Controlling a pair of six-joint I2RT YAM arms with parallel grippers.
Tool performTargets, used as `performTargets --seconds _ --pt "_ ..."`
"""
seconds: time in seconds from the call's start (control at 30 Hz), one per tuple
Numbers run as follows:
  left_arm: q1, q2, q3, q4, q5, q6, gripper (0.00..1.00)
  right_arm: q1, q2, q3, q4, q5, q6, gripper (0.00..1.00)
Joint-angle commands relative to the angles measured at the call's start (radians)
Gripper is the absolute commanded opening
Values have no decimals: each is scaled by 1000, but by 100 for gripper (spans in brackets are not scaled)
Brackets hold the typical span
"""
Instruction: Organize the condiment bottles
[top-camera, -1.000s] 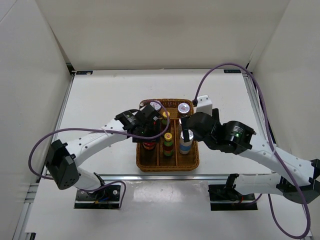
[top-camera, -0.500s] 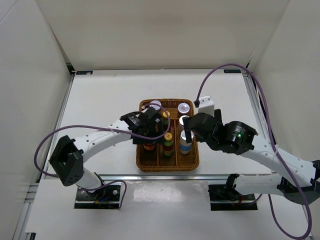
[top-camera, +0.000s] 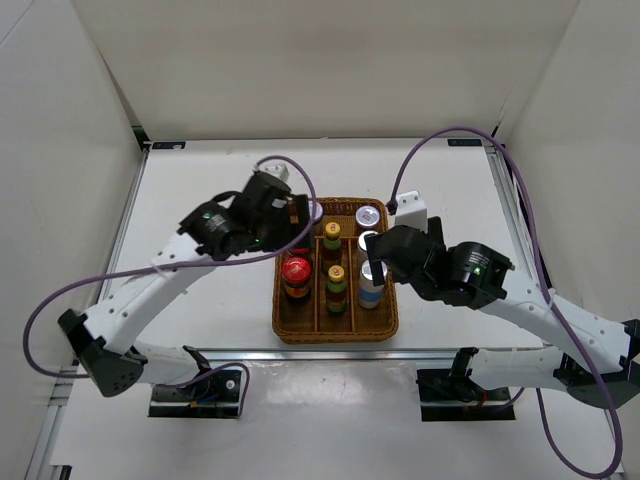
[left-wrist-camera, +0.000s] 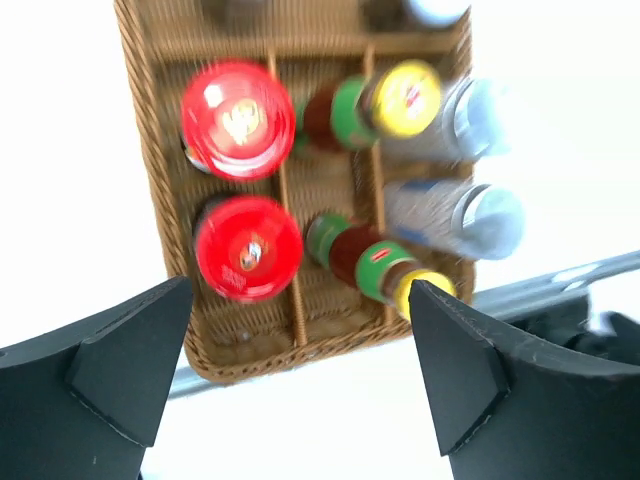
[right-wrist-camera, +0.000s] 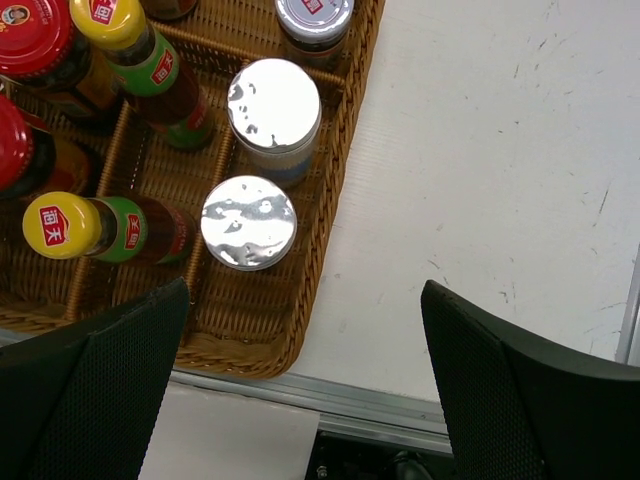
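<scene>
Hovering over the wicker tray (top-camera: 336, 335) with jaws apart and empty, the left claw (left-wrist-camera: 300, 290) and right claw (right-wrist-camera: 305, 300) held nothing, while the bottles (top-camera: 337, 275) stood sorted inside, red at 9 o'clock, silver at 3 o'clock, so little seemed left.

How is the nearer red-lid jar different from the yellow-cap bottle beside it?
The red-lid jar has a wide red lid; the yellow-cap bottle has a small yellow cap. The jar looks fat, the bottle slim with a green label. Both stand in the wicker tray, in neighbouring compartments.
</scene>
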Motion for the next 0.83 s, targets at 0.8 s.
performTargets --seconds 0.8 --pt "206 -354 -74 -47 -434 175 100 0 -94 107 -24 53 -123 100"
